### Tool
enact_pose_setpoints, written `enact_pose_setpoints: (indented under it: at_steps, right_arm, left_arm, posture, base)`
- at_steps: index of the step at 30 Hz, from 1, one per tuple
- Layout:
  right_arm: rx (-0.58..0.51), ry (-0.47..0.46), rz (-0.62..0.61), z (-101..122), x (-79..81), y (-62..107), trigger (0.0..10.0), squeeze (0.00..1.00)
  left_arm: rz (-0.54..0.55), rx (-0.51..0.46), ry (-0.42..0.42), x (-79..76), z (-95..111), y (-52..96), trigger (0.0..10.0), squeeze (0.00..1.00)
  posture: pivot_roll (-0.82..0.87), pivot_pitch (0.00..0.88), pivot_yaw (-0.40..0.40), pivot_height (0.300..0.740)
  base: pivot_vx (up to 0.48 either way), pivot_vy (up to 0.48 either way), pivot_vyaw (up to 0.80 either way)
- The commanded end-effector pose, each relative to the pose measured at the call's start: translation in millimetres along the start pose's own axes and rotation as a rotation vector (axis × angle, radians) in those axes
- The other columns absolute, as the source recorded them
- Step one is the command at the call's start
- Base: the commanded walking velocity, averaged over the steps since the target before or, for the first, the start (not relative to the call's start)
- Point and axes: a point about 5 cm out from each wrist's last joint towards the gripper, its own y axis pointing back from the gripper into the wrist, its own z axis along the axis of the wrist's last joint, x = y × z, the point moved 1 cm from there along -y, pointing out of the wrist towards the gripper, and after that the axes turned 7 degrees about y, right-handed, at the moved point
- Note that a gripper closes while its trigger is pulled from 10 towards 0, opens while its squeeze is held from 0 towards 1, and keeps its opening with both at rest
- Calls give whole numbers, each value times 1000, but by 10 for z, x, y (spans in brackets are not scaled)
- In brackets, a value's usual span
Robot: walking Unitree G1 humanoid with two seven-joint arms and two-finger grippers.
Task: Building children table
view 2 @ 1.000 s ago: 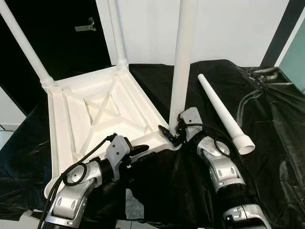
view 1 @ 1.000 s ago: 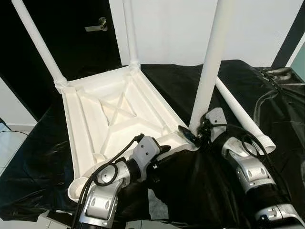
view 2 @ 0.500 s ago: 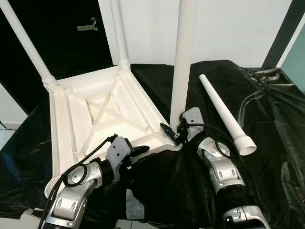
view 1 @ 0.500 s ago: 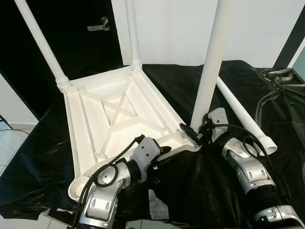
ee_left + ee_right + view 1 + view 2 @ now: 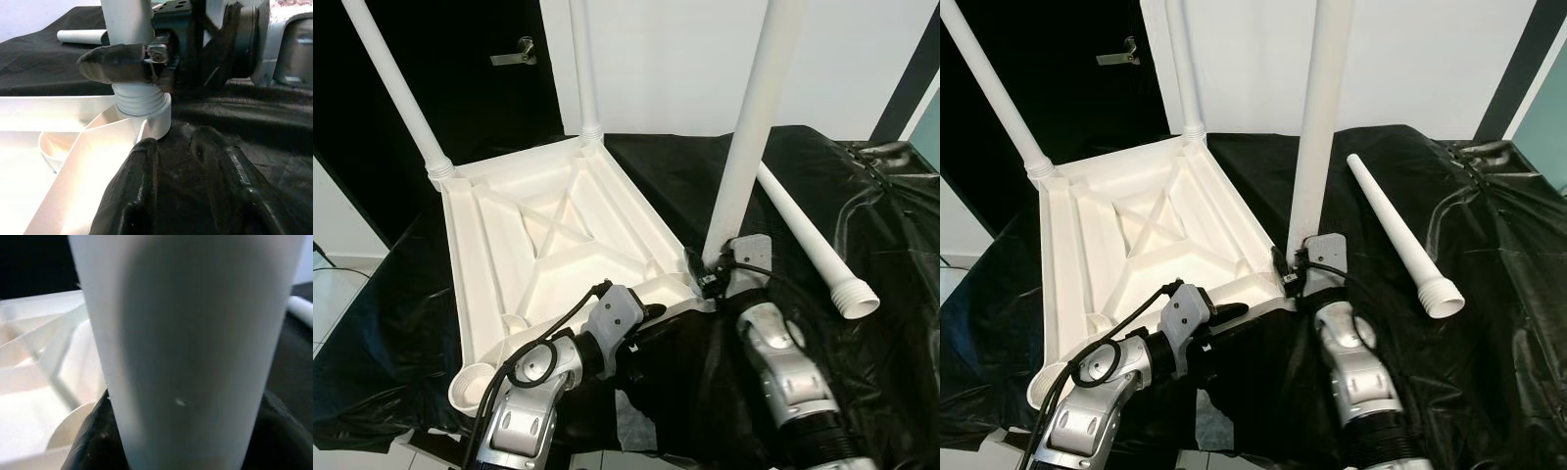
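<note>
White plastic makes up the upturned children's tabletop, which lies underside up on a work surface draped in black sheeting. Ribs on the underside form a cross inside a rectangle. Two white legs already stand in the far corner sockets, the far-left leg leaning outward and the far-middle leg nearly upright.

At the near right corner, a third leg stands in its socket, tilted slightly to the right. The right gripper is clamped on this leg just above the ribbed base; in the left wrist view one black finger wraps across the front of the leg right over the threaded collar, which sits in the corner socket. In the right wrist view the leg is very close to the lens, with the tabletop behind it.

The left gripper reaches toward the near edge of the tabletop, close to the same corner. In its wrist view its two black fingers stand slightly parted with nothing between them, their tips just beside the rim of the tabletop and above the black sheet.

A fourth leg lies loose on the black sheeting to the right, its ribbed open end pointing toward the robot. The near left corner socket holds no leg.

A dark door with a metal handle stands behind the table beside a white wall. No writing or brand mark can be read on any part.
</note>
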Motion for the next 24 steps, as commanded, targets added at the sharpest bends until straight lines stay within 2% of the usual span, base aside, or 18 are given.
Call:
enact_pose_setpoints:
  at_steps: [1, 17, 18, 24]
  right_arm:
    - [112, -19, -88, -187, 5, 69, 10000, 0]
    - [36, -58, -21, -53, 105, 58, 10000, 0]
    - [27, -49, -16, -36, 105, 56, 10000, 1000]
    - [-7, -49, 34, 20, 124, 84, 10000, 1000]
  left_arm:
    - [130, -2, 4, 65, -16, 15, 10000, 0]
    - [139, -2, -4, 109, 12, 28, 10000, 0]
    - [139, -5, -3, 106, 17, 24, 10000, 0]
    - [139, -11, -1, 96, 23, 15, 10000, 0]
  posture:
    - [38, 0, 32, 740]
    - [36, 0, 39, 740]
    - [35, 0, 39, 740]
    - [38, 0, 37, 740]
  base:
    - [0, 0, 0]
    - [0, 0, 0]
    - [0, 0, 0]
    - [0, 0, 0]
